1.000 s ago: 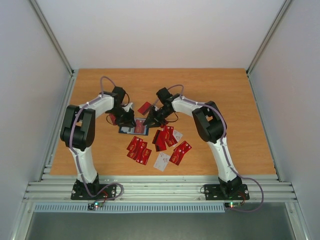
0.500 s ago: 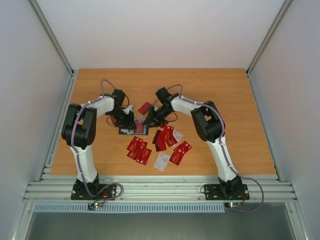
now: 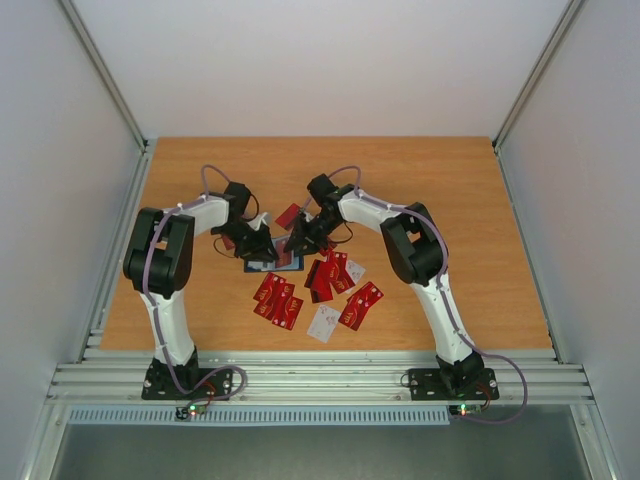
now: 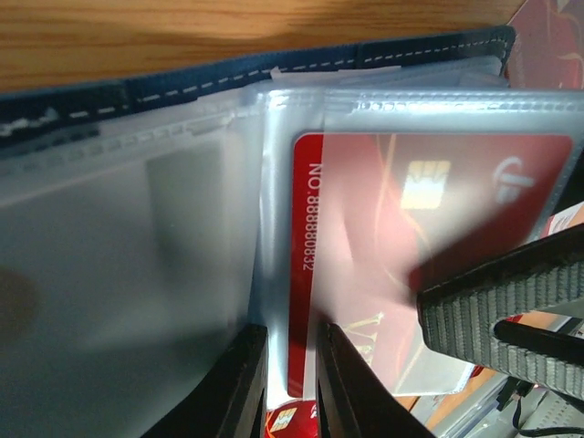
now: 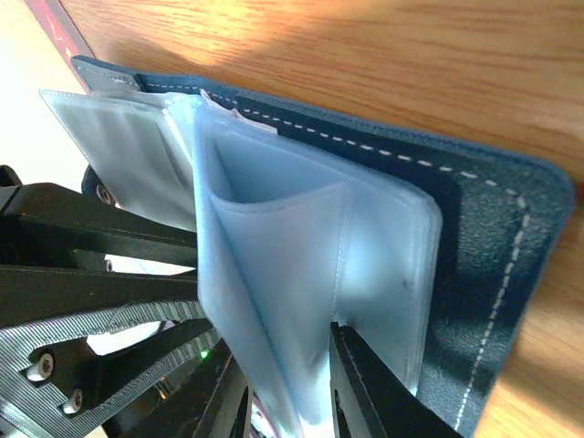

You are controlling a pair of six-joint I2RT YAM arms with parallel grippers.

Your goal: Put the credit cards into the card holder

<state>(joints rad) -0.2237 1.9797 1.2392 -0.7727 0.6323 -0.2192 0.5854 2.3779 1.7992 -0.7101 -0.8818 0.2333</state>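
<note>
The navy card holder (image 3: pixel 272 264) lies open on the table between both grippers. In the right wrist view my right gripper (image 5: pixel 287 351) is part open around a pale blue plastic sleeve (image 5: pixel 274 237) of the card holder (image 5: pixel 493 237), lifting it off the cover. In the left wrist view a red credit card (image 4: pixel 401 201) sits mostly inside a clear sleeve under the card holder's stitched edge (image 4: pixel 274 68). Its left strip is uncovered. My left gripper (image 4: pixel 287 333) has its jaws nearly together over that strip; whether they pinch anything is unclear. Left gripper (image 3: pixel 258 245) and right gripper (image 3: pixel 296 243) almost meet.
Several loose red cards (image 3: pixel 278 298) lie in front of the card holder, more (image 3: pixel 330 272) to its right, with a white card (image 3: pixel 325 322) nearest the arms. One red card (image 3: pixel 289 214) lies behind the grippers. The right gripper's ribbed finger (image 4: pixel 511 310) crosses the left wrist view.
My left gripper has slid a little to the right, towards the right gripper, and the card holder has shifted slightly right with it. The right arm has leaned in a little.
</note>
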